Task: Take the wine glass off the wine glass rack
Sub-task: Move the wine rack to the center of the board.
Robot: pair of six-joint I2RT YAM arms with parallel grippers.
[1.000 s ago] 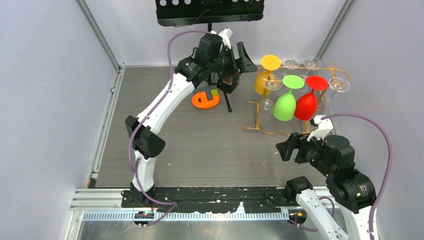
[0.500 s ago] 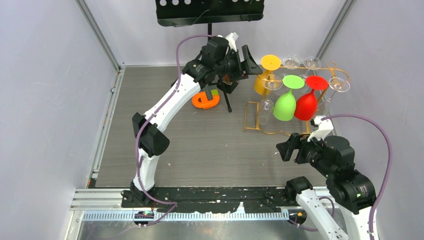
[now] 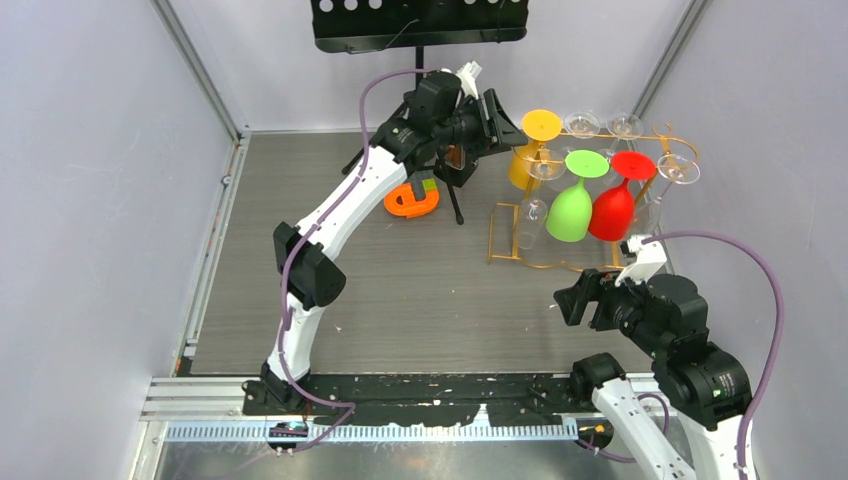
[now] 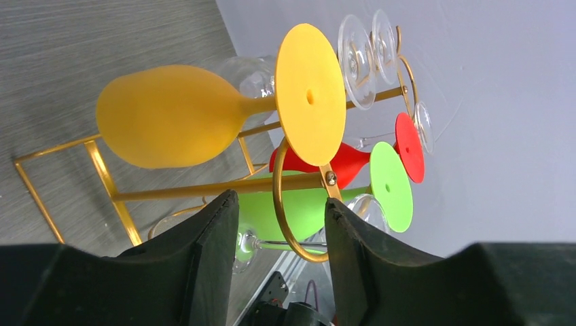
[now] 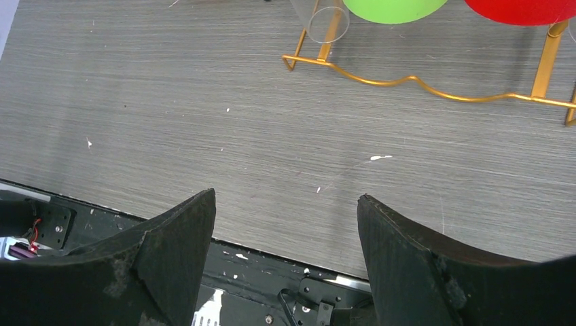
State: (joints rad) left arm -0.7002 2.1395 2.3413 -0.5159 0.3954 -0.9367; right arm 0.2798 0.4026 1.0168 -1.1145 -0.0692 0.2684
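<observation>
Rack position first: the wine glass rack [image 3: 505, 238] sits at the upper right of the top view, close to the right wall [image 3: 760, 120], with its rectangular wire base flat on the table [image 3: 400, 290]. Every glass hangs bowl-down from the top rails, foot discs up.

- The yellow wine glass [image 4: 170, 115] is on the rack's left end, the one nearest your left gripper [image 4: 278, 204].
- The green wine glass [image 3: 570, 212] and red wine glass [image 3: 611, 212] hang side by side lower in frame.
- The clear wine glasses [image 3: 581, 124] sit along the far rail, at the right end and at the front left, beside the green one.

Left gripper: fingers apart and holding nothing. In the top view its tips are just left of the yellow foot disc; I can't tell whether they touch it. In the left wrist view a gold scroll hook lines up with the finger gap, and the yellow stem and foot are above it.

Your left arm has little room. The music stand [image 3: 420, 25] tray is directly above it in frame, with the stand's legs under the wrist. An orange horseshoe-shaped piece [image 3: 411, 198] lies on the table lower left of the gripper. Open floor is the centre and left of the table, plus the strip between the rack base and the arm bases.

Right gripper [image 5: 285, 197]: fingers wide apart and empty, hovering over bare table just below the rack's front base wire. The table's near edge is at the bottom of the right wrist view.
</observation>
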